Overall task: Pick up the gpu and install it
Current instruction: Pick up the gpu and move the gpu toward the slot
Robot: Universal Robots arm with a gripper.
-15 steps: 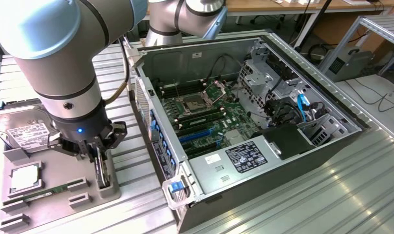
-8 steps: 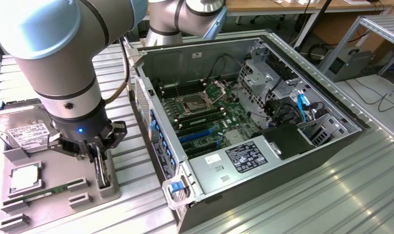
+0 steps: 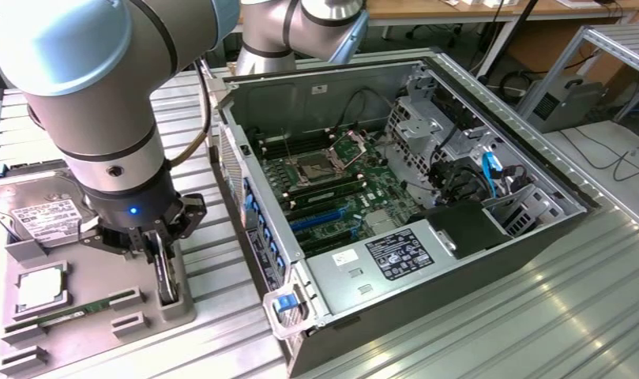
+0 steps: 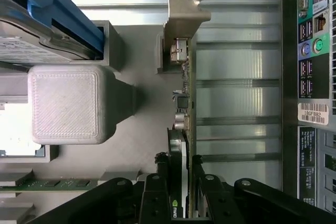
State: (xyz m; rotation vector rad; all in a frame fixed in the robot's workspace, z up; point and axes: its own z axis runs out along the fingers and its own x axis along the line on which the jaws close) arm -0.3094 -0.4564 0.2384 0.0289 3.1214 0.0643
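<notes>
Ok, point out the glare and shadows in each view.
Exterior view: glare streaks the metal table at that view's right; the computer case interior is unevenly lit. Wrist view: bright bands wash the table; the gripper reads dark on either side of the gpu; the grey block throws a soft shadow.

Items I log, from the exterior view's left to its right:
- Grey parts tray [image 3: 88, 347] carrying a hard drive [image 3: 45, 217], a processor chip [image 3: 40, 288] and a green memory stick [image 3: 72, 314].
- Open tower case [image 3: 509, 130] on its side, showing the motherboard [image 3: 340, 185], bare CPU socket [image 3: 317, 167], labelled power supply [image 3: 404, 254] and blue cables [image 3: 491, 175].
- Slatted aluminium table [image 3: 530, 316].
</notes>
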